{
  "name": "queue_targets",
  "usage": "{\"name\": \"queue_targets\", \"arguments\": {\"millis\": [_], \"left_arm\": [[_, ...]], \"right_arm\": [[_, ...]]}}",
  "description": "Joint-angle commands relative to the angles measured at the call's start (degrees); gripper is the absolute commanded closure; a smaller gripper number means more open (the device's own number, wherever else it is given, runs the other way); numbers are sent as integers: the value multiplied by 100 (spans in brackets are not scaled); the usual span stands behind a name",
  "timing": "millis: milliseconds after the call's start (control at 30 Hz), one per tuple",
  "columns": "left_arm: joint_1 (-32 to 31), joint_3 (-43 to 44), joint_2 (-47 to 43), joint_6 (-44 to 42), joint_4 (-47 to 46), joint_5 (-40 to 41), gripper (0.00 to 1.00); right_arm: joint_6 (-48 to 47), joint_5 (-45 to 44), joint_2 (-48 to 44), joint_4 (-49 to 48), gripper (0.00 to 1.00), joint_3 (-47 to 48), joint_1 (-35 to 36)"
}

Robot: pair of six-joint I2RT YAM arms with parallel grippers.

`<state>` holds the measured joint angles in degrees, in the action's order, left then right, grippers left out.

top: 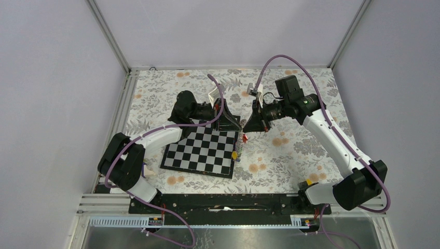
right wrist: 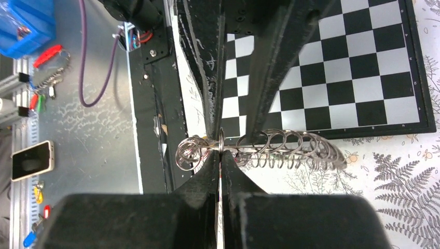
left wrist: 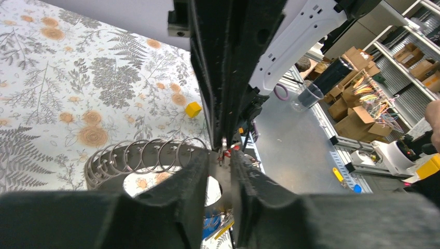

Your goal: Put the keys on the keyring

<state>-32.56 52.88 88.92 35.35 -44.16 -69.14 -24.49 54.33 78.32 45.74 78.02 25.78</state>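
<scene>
Jaws on both arms are meeting tip to tip in mid-air. The right jaws are nearly together on a thin sliver of metal seen edge-on. The left jaws sit a touch wider, opening and not gripping anything. I'm pretty sure that sliver is a turn of the keyring [right wrist: 290, 148], though this close up I can't rule out a key blade.

The keyring is held by the right arm, with its coils fanned out sideways like a slinky rather than lying flat. Just under the grip the keys [left wrist: 210, 223] dangle. There's a red tag [left wrist: 234, 148] right at the fingertips, with blue and yellow tags lower down. Below all that is the chessboard [top: 202, 150], with the action over its far right corner. The flowery counter [top: 290, 150] spreads out beyond it.

Handling-wise, my guess is the wire is light, slick and springy, and wants to close up again. So I'd grip the flat of one turn close to the open end, not across the loose coils. The keys look tiny and swingy, so I'd go for the plastic tag rather than the metal.
</scene>
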Motion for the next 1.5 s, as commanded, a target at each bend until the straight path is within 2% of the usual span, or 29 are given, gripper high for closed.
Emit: {"name": "queue_targets", "arguments": {"millis": [0, 467, 900, 1233, 1467], "left_arm": [[30, 148, -232, -843, 620, 94, 65], [14, 139, -288, -987, 804, 21, 63], [-75, 118, -165, -691, 480, -39, 67], [-128, 82, -156, -679, 474, -38, 75], [-145, 97, -135, -644, 479, -38, 84]], "right_arm": [[-495, -562, 217, 792, 100, 590, 349], [-954, -1341, 1044, 2144, 100, 1782, 676], [-875, -1430, 1167, 2147, 100, 1887, 767], [-757, -1341, 1103, 1933, 100, 1780, 771], [-699, -1389, 1038, 1786, 100, 1670, 770]]}}
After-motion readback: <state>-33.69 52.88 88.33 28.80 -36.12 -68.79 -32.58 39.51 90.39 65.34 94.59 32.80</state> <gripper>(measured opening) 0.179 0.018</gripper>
